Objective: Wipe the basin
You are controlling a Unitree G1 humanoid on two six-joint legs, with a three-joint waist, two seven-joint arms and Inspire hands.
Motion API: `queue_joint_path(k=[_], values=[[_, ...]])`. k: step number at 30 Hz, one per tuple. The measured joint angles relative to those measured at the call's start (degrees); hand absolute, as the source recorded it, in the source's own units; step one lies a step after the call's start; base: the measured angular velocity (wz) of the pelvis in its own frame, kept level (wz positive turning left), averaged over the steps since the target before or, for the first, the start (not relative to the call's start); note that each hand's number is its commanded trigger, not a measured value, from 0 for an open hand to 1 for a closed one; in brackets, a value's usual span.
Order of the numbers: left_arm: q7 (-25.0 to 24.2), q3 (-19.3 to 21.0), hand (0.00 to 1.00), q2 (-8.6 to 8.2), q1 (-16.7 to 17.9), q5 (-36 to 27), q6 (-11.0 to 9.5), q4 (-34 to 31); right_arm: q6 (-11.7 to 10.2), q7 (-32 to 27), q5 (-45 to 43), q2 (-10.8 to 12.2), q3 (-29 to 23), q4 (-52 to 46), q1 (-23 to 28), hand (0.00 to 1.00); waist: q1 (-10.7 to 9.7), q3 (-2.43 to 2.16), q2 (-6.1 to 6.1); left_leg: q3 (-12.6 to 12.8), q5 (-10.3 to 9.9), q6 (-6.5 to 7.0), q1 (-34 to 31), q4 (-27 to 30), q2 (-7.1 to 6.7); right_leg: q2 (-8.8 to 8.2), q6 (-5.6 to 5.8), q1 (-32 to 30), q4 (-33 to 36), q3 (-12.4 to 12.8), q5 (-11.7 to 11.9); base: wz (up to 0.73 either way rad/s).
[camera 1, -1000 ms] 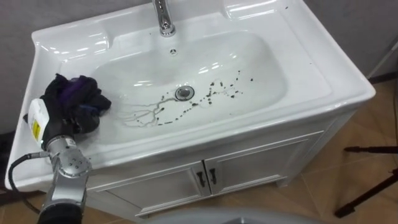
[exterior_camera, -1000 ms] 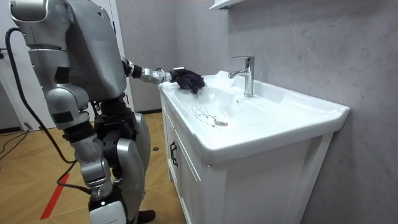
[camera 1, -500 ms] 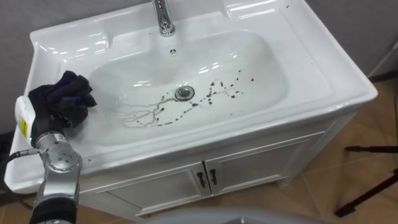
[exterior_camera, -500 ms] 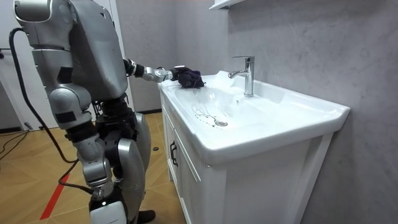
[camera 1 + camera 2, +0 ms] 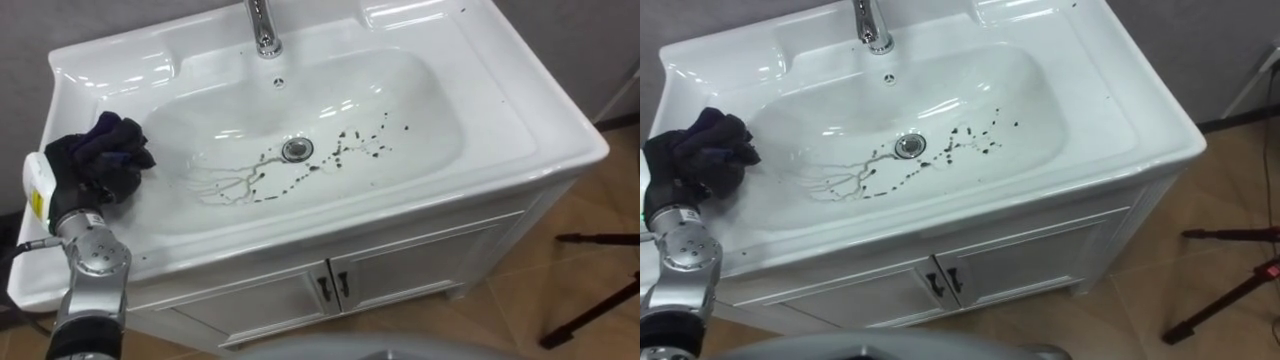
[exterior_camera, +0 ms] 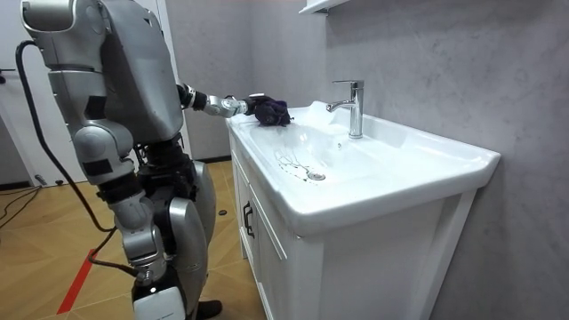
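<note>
Left eye view, nearest first: the white cabinet (image 5: pixel 400 265) under the basin has two doors with dark handles (image 5: pixel 333 287) side by side. On the floor to the right lie dark stand legs (image 5: pixel 600 290).

At the near left, the left hand (image 5: pixel 48 195) sits over the left rim of the basin (image 5: pixel 520 130), buried in a bunched dark cloth (image 5: pixel 105 160). The hand is closed on the cloth. The cloth is at the left edge of the bowl, well apart from the dirt.

Farther in, thin dark streaks (image 5: pixel 235 185) run left of the drain (image 5: pixel 295 149), and dark specks (image 5: pixel 358 143) scatter to its right. The tap (image 5: pixel 262 25) stands at the far rim, its top cut off.

Room view gives what the eye views lack: the robot standing upright at the basin's left end with its arm stretched out to the cloth (image 6: pixel 269 110), and the whole tap (image 6: pixel 354 105) with its spout over the bowl.
</note>
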Motion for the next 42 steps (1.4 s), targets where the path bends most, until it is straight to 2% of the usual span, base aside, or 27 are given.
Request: queue_joint_path(k=[2,4,8,10,12,15,16,19,26,28,33,42], values=[[0.0,0.0,1.0,-0.18,0.09,-0.04,0.21,-0.51,0.03,-0.52,0.04,0.0,-0.01,-0.01,-0.11,0.0,0.04,0.01,0.03,-0.04,0.0,0.0,-0.06,0.02,-0.03,-0.02,0.04,-0.06,-0.04,-0.01,-0.02,0.0],[0.0,-0.03,1.0,-0.38,0.42,-0.07,1.64,-2.87,0.04,-0.69,0.11,0.0,0.12,-0.07,-0.36,0.0,0.01,0.01,0.01,-0.22,0.0,0.01,-0.12,0.0,-0.04,-0.02,0.06,-0.21,-0.06,0.09,-0.04,0.0],[0.06,-2.37,1.0,-1.0,3.38,0.08,3.84,-9.29,-0.24,-1.23,0.41,0.02,2.38,-0.07,-0.74,0.0,-0.02,0.02,-0.11,-1.03,0.0,0.03,-0.15,-0.01,-0.18,-0.17,0.2,0.12,-0.22,-0.44,-0.15,0.08],[-0.08,-3.95,1.0,-2.04,5.43,0.1,6.42,-15.8,-1.4,-1.53,0.81,0.05,2.59,0.26,-0.97,0.0,-0.04,0.03,-0.46,-1.66,0.0,0.04,-0.79,0.43,-0.12,-0.25,0.22,-0.12,-0.82,-0.79,-0.15,0.16],[-0.3,-6.71,1.0,-2.04,6.05,0.29,7.34,-19.53,-2.07,-1.73,1.6,0.13,3.15,0.24,-1.37,0.0,-0.04,0.51,-0.96,-2.23,0.0,0.04,-1.74,0.98,-0.06,-0.32,0.18,-0.49,-0.9,-1.47,-0.1,0.18],[-0.65,-10.77,1.0,-2.18,6.73,0.35,7.49,-23.7,-3.26,-1.71,2.91,0.25,3.46,0.47,-1.9,0.0,-0.08,1.25,-1.86,-2.51,-0.01,0.01,-2.08,0.91,-0.02,-0.15,0.13,-0.61,-1.14,-1.62,-0.09,0.04],[-0.66,-12.0,1.0,-2.19,6.71,0.35,7.46,-24.78,-3.88,-1.76,2.92,0.24,3.47,0.62,-2.08,0.0,-0.12,1.31,-2.02,-2.49,-0.02,0.0,-2.44,0.86,-0.02,-0.12,0.12,-0.8,-1.15,-1.6,-0.09,0.0],[-0.58,-14.57,1.0,-2.19,6.64,0.36,7.29,-26.96,-5.26,-1.77,3.4,0.28,4.79,1.07,-2.04,0.0,-0.21,1.21,-2.11,-2.41,0.0,-0.01,-3.26,0.94,-0.06,-0.13,0.05,-1.5,-1.02,-1.58,-0.05,0.0],[-0.01,-18.53,1.0,-2.17,6.65,0.39,6.89,-27.69,-5.86,-1.7,3.53,0.51,5.77,2.11,-2.03,0.0,-0.41,1.35,-2.65,-2.63,0.0,-0.01,-3.81,1.48,-0.11,-0.33,0.06,-1.88,-1.01,-1.88,-0.04,0.0],[-0.03,-19.89,1.0,-2.11,6.64,0.39,6.87,-27.69,-6.7,-1.86,3.55,0.5,5.79,2.13,-2.15,0.0,-1.03,1.36,-2.67,-3.27,0.0,-0.01,-3.82,1.54,-0.12,-0.35,0.07,-1.75,-1.0,-2.01,-0.04,0.04],[-1.04,-20.85,1.0,-2.04,6.67,1.51,6.83,-27.69,-7.55,-1.85,3.55,0.51,5.62,2.49,-3.16,0.0,-1.84,1.4,-2.74,-3.12,0.0,-0.01,-3.75,1.85,-0.1,-0.29,0.06,-1.49,-0.96,-1.96,-0.04,0.01],[-1.89,-22.32,1.0,-1.78,6.66,16.92,6.82,-27.69,-7.54,-1.89,4.39,0.28,5.58,2.57,-2.85,0.0,-1.9,0.87,-1.71,-3.09,-0.01,-0.01,-3.73,1.88,0.07,-0.01,-0.19,-1.45,-0.85,-1.52,0.34,0.0]])
